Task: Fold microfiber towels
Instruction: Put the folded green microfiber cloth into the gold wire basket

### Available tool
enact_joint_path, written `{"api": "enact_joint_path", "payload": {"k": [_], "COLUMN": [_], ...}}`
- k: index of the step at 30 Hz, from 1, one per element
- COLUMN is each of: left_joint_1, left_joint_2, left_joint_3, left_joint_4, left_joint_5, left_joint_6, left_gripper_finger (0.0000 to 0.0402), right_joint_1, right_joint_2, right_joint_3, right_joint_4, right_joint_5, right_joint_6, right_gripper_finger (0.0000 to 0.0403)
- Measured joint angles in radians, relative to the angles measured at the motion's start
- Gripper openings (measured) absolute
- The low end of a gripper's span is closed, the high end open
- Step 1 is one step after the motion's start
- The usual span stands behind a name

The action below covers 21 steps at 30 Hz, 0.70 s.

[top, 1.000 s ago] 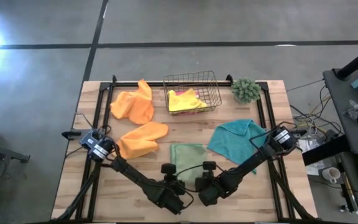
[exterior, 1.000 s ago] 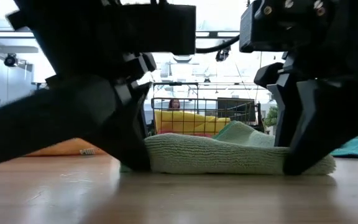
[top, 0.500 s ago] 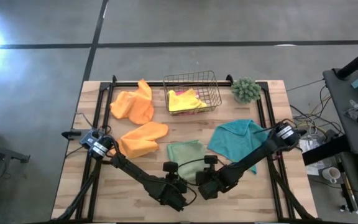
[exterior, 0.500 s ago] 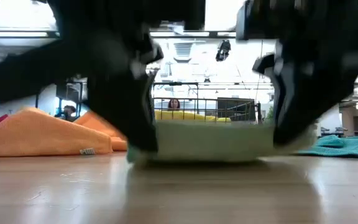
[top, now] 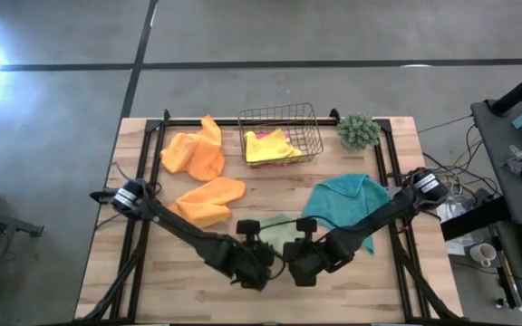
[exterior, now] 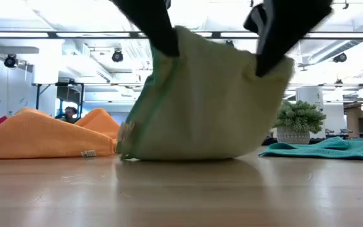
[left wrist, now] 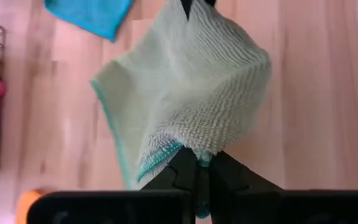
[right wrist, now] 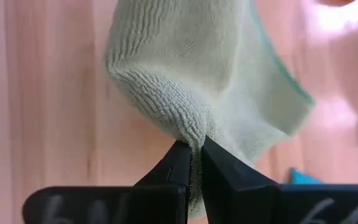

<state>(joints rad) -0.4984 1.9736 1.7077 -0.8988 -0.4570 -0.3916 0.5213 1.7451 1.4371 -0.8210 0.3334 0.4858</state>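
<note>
The light green towel (exterior: 207,101) hangs between my two grippers, with its lower edge (exterior: 181,156) on the table. From above it shows as a small green patch (top: 279,231) near the table's front middle. My left gripper (left wrist: 202,160) is shut on one upper corner and shows at the towel's upper left in the low view (exterior: 162,31). My right gripper (right wrist: 194,148) is shut on the other upper corner (exterior: 273,47). From above, the two grippers (top: 263,246) (top: 295,246) stand close side by side. My left gripper pinches a bunched corner of the green towel (left wrist: 194,148) between its two fingertips, slanting down from the near side. The cloth hangs slack below it, its lower edge on the table. My right gripper pinches the other upper corner at a rounded fold (right wrist: 188,127) between its two fingertips, also slanting down from the near side. The cloth droops from it toward the table.
Two orange towels (top: 195,152) (top: 207,201) lie at the left and a teal towel (top: 347,201) at the right. A wire basket (top: 308,118) at the far middle holds yellow and pink cloth. A small green plant (top: 359,129) stands at the far right.
Both grippers have risen together and drawn the green towel's near edge up off the table. The towel, which lay flat, now hangs as a sheet between them. Its far edge has stayed on the wood.
</note>
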Motion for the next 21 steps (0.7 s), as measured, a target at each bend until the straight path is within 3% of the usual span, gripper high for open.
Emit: {"api": "enact_joint_path", "payload": {"k": [8,21], "left_joint_1": [0.066,0.161], "left_joint_2": [-0.088,-0.245], "left_joint_3": [-0.001,-0.002], "left_joint_4": [-0.018,-0.097], "left_joint_5": [0.044,0.058], "left_joint_6": [0.080,0.207], "left_gripper_finger": [0.0001,0.0001], "right_joint_1": [-0.044,-0.171], "right_joint_2": [-0.002,-0.002], "right_joint_3": [0.113,0.376], "right_joint_4": [-0.150,-0.392], "right_joint_5": [0.057,0.064], "right_joint_6": [-0.032,-0.095], "right_gripper_finger": [0.0012,0.0012]}}
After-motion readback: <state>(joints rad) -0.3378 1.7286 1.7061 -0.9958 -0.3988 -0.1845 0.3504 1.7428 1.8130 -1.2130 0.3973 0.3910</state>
